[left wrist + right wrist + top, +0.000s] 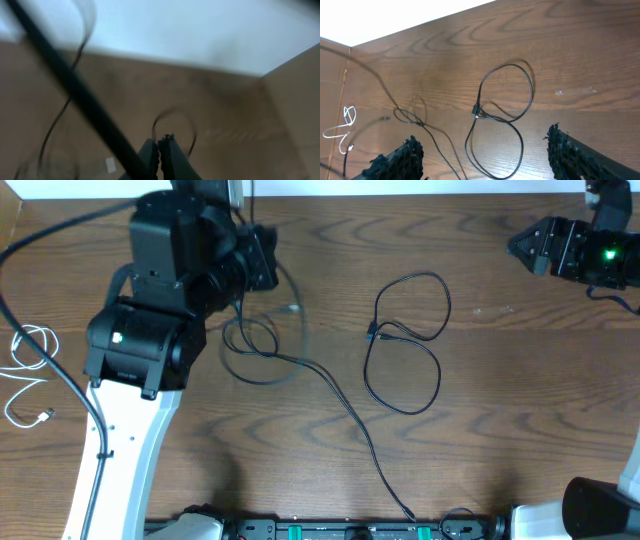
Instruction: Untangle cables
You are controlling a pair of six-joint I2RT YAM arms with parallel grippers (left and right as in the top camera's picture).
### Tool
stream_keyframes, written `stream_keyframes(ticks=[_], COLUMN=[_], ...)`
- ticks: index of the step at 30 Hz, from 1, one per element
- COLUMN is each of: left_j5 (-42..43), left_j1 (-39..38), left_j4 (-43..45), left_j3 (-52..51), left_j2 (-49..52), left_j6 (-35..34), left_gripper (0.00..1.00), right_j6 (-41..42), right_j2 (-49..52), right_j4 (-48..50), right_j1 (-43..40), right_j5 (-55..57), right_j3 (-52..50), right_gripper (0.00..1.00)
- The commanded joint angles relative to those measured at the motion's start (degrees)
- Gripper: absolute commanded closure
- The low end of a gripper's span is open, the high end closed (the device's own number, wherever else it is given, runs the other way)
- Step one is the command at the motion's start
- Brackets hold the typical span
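Note:
My left gripper [262,262] [161,142] is shut over the back of the table, just left of centre, apparently on a thin black cable [345,410] that rises blurred toward it. That cable bunches into small loops [422,124] below the gripper and trails to the front edge. A second black cable [372,333] [477,112] lies in a figure-eight at mid table, separate from the first. A white cable [45,415] [350,115] lies bunched at the far left edge. My right gripper [520,246] [482,139] hovers open at the far right, empty, looking toward the figure-eight.
The left arm's thick black wire [75,90] crosses the left wrist view, which is blurred. The left arm's white base [120,470] covers the front left. A wall edge [395,30] borders the table's far side.

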Motion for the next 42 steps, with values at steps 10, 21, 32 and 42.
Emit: stream_keyframes(ticks=[10,21,32,42], left_j5=[-12.4,-10.6,-18.0,-25.7], left_j1=[-0.2,-0.5,-2.0,-2.0], left_j4=[-19.8,-10.8,7.8,21.9], left_j3=[-12.4,-28.8,-36.9,-37.7], left_j2=[11.0,16.3,16.4,22.9], left_j6=[-11.1,-11.1,-12.5,-17.3], left_gripper=[0.92,0.54,0.31,0.31], right_j6=[-0.9,-0.8,-0.4,-0.4], right_j2=[0.0,0.0,0.0,0.0], right_j4=[1.5,2.0,2.0,1.9], right_j1=[1.0,1.0,1.0,1.0], right_j5=[0.0,0.0,0.0,0.0], right_j3=[-2.3,-2.3,-2.6,-2.6], right_gripper=[0.2,0.2,0.19,0.19])
